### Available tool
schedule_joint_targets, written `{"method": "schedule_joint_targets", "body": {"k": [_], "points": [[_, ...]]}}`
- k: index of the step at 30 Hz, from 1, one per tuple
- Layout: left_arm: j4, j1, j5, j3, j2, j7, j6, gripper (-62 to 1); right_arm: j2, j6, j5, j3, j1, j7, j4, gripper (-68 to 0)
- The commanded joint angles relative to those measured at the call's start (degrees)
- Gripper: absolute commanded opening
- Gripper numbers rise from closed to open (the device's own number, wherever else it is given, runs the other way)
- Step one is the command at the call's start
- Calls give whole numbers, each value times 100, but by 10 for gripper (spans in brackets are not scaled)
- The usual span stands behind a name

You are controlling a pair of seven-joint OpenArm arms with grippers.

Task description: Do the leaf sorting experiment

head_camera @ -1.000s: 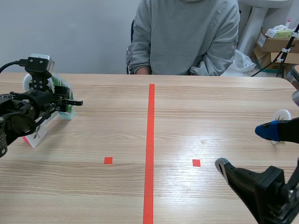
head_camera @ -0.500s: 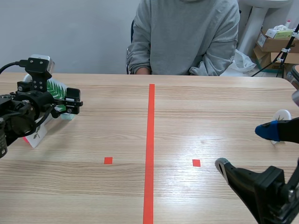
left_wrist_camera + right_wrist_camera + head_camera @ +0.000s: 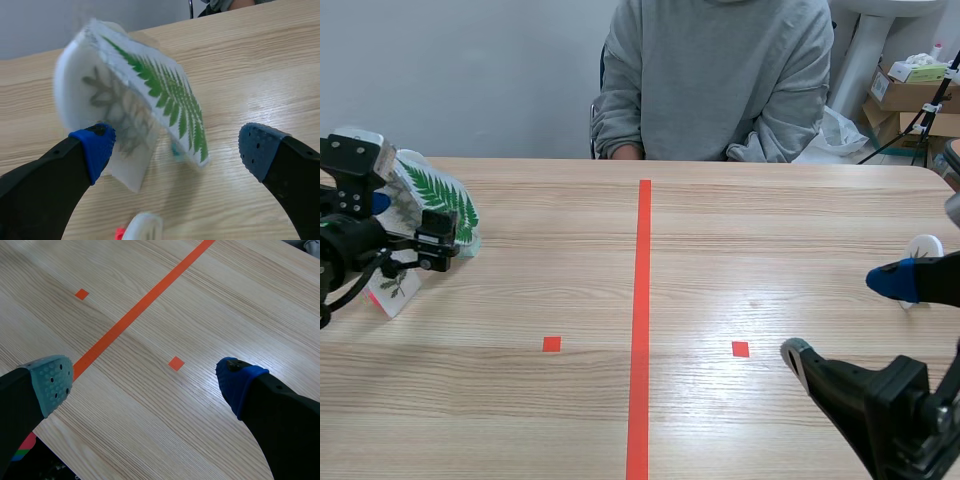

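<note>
Apparently at the releasing step, the left gripper (image 3: 177, 147) stands released before the fern card (image 3: 155, 90) and next must pull away from it.

Your left arm (image 3: 350, 250) comes in low from the left, and your left gripper (image 3: 176, 150) stands wide apart (one pad blue, the other greyer). Your right arm (image 3: 895, 415) sits low at the near right. Your right gripper (image 3: 145, 382) gapes just as wide, its fingers angled toward the middle.
</note>
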Motion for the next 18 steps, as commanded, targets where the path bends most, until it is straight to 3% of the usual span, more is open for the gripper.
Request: {"method": "schedule_joint_targets", "body": {"k": [1, 7, 13, 18], "points": [[271, 304, -42, -48, -151, -42, 33, -80, 63, 0, 66, 20, 68, 85, -4, -91], [1858, 2011, -356, -138, -520, -31, 31, -80, 66, 0, 66, 20, 66, 83, -4, -91], [3672, 3821, -402, -138, -673, -52, -13, -80, 79, -2, 66, 20, 81, 81, -4, -91], [4870, 4798, -455, -138, -748, -28, -66, -79, 83, 0, 35, 22, 79, -37, -7, -91]]}}
